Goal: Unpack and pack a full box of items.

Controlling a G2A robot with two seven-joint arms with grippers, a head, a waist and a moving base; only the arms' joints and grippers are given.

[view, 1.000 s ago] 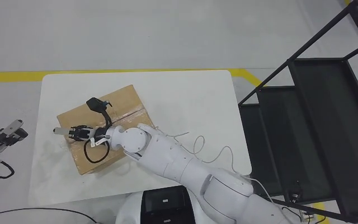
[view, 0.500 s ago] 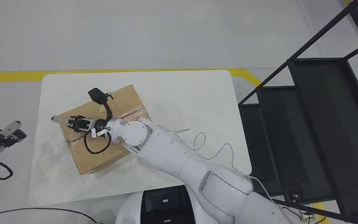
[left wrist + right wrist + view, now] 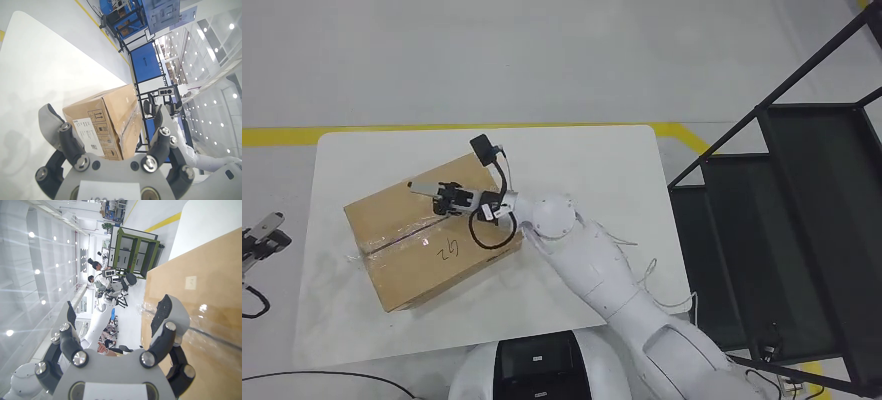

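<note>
A brown cardboard box (image 3: 422, 250) lies shut on the left half of the white table (image 3: 592, 190), clear tape running along its top seam. My right gripper (image 3: 420, 187) hovers over the box's far edge, open with nothing between its fingers. In the right wrist view the right gripper (image 3: 117, 306) stands just above the taped box top (image 3: 208, 275). My left gripper (image 3: 260, 238) hangs off the table's left edge, open and empty. The left wrist view has the left gripper (image 3: 104, 111) facing the labelled end of the box (image 3: 121, 106).
A black metal stair frame (image 3: 782, 200) stands close to the table's right side. A yellow floor line (image 3: 342, 132) runs behind the table. Bare tabletop stretches to the right of the box and along the front edge.
My right gripper has swung from the box's left end across the top to its far edge. The box and the left gripper have stayed put.
</note>
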